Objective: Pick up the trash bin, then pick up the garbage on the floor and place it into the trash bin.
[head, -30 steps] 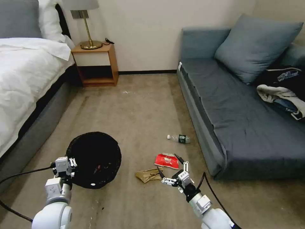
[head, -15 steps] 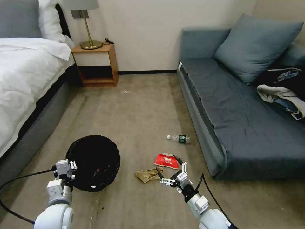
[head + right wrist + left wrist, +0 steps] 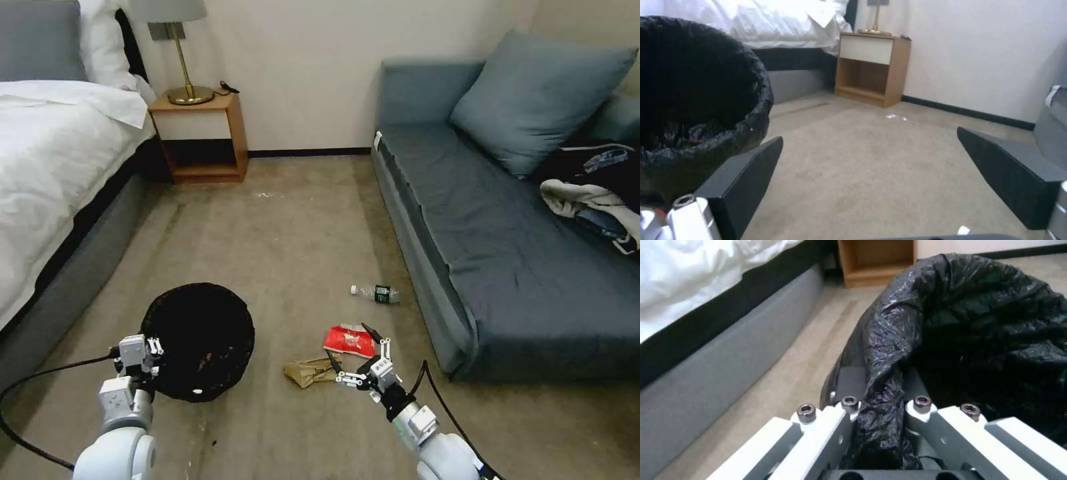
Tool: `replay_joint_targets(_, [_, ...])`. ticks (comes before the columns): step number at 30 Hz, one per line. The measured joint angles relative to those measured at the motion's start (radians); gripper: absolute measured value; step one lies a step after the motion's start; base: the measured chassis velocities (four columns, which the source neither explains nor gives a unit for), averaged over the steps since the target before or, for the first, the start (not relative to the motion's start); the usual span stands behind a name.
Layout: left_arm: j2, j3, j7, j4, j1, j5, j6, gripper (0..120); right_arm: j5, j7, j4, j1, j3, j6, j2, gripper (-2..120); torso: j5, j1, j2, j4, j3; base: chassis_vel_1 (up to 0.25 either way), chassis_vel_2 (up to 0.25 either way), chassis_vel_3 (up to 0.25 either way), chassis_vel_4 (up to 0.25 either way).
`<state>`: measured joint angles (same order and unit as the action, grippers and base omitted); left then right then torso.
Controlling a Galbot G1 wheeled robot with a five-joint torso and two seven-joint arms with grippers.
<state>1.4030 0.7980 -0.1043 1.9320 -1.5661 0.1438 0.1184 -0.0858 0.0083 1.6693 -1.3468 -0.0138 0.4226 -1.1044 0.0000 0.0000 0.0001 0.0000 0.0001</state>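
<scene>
Carpet, short-piled and tan, carries three pieces of garbage: a glossy red snack packet (image 3: 349, 340), a crumpled tan paper bag (image 3: 309, 370) and one small clear bottle (image 3: 376, 292) with a dark label, lying near the sofa base. My left gripper (image 3: 148, 351) is clenched on the crinkly black liner at the rim of the round trash bin (image 3: 198, 339), which sits at my left front. My right gripper (image 3: 355, 352) hangs spread wide, its flat dark fingers (image 3: 741, 181) apart, well above the floor.
</scene>
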Motion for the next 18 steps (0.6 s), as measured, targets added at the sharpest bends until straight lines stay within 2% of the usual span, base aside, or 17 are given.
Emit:
replay_joint_targets(7, [-0.002, 0.001, 0.001, 0.000, 0.001, 0.001, -0.001, 7, 0.004, 0.000, -0.004, 0.007, 0.005, 0.000, 0.001, 100, 0.0000, 0.000, 0.000, -0.0001, 0.000, -0.168, 0.163, 0.163, -0.165])
replay_joint_targets(14, [-0.004, 0.003, 0.001, 0.000, 0.000, 0.003, -0.001, 7, 0.036, -0.017, -0.018, 0.040, 0.042, -0.012, 0.033, 100, 0.0001, 0.000, 0.000, 0.0000, 0.000, -0.069, 0.083, 0.079, -0.093])
replay_joint_targets(18, [-0.005, 0.002, 0.001, 0.000, 0.001, 0.000, -0.001, 7, 0.045, -0.069, -0.020, 0.097, 0.103, -0.137, 0.100, 100, 0.0001, 0.000, 0.000, 0.0000, 0.000, 0.000, 0.000, 0.000, 0.000])
